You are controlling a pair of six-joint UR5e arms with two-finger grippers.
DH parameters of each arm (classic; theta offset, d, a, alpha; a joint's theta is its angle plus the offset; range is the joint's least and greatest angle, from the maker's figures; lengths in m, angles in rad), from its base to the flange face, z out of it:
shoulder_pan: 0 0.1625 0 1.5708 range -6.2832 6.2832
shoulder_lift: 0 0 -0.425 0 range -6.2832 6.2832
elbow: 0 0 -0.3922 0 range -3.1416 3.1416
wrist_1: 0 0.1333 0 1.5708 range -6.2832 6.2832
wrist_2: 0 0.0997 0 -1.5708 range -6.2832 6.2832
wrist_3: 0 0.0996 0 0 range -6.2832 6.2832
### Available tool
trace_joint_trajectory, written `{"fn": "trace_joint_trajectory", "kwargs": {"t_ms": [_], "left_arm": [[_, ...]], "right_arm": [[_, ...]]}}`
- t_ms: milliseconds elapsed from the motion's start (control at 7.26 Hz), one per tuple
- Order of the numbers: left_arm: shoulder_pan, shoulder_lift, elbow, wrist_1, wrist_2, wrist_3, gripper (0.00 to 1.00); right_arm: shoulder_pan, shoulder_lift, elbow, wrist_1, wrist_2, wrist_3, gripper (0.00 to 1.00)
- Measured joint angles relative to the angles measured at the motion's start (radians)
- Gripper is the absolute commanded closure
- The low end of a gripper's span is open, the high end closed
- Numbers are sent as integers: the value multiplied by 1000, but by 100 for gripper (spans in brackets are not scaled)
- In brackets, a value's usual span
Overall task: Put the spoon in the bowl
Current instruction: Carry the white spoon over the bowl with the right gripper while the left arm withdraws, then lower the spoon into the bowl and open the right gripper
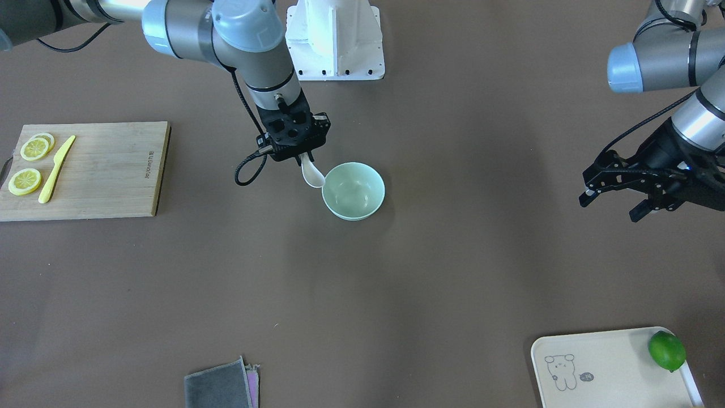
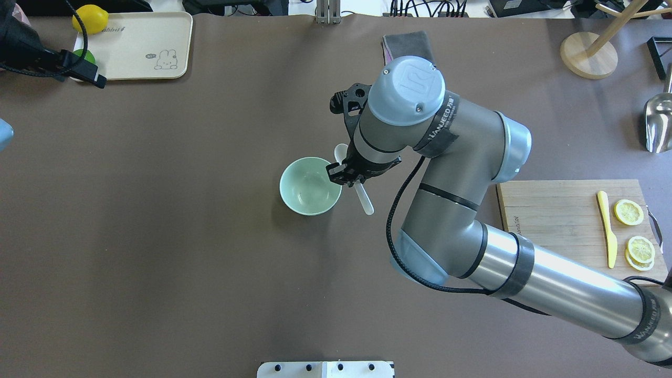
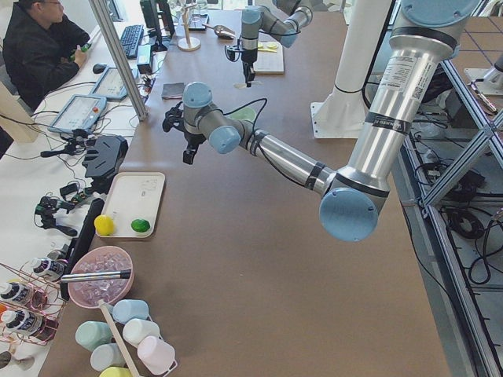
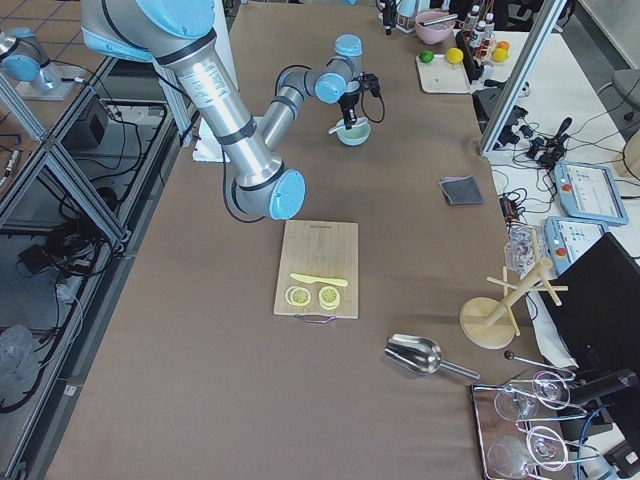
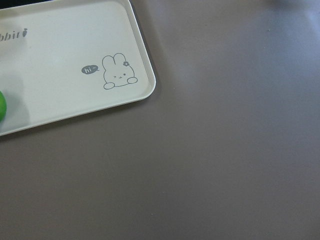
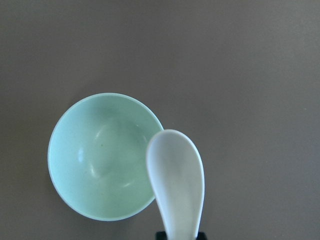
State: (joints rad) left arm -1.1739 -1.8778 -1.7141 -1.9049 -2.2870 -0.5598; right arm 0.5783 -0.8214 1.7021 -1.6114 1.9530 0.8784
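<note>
My right gripper point(image 1: 303, 160) is shut on the white spoon point(image 1: 312, 173), gripping its handle. The scoop hangs next to the rim of the mint-green bowl point(image 1: 354, 191) at the table's middle. In the right wrist view the spoon's scoop point(image 6: 176, 180) overlaps the right rim of the bowl point(image 6: 95, 155). In the overhead view the handle end point(image 2: 366, 203) sticks out behind my right gripper point(image 2: 347, 177), beside the bowl point(image 2: 308, 186). The bowl is empty. My left gripper point(image 1: 612, 205) is open and empty, far from the bowl, near the cream tray point(image 2: 136, 44).
A wooden cutting board point(image 1: 107, 181) with lemon slices and a yellow knife point(image 1: 55, 169) lies on my right. The cream tray point(image 1: 606, 368) holds a lime point(image 1: 666, 351); a lemon point(image 2: 90, 18) sits by it. A grey cloth point(image 1: 221, 388) lies at the far edge.
</note>
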Motion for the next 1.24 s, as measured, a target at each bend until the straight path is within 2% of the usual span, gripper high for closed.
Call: {"fn": "trace_joint_trajectory", "kwargs": {"t_ms": [551, 964, 1239], "left_arm": [[-31, -2, 37, 1, -2, 1, 2], [-44, -7, 65, -2, -2, 2, 2], [-46, -18, 83, -3, -2, 1, 2]], "right_arm": [[-34, 188, -229, 11, -60, 51, 100], [-47, 203, -308, 48, -88, 43, 100], [-58, 194, -317, 54, -95, 42, 100]]}}
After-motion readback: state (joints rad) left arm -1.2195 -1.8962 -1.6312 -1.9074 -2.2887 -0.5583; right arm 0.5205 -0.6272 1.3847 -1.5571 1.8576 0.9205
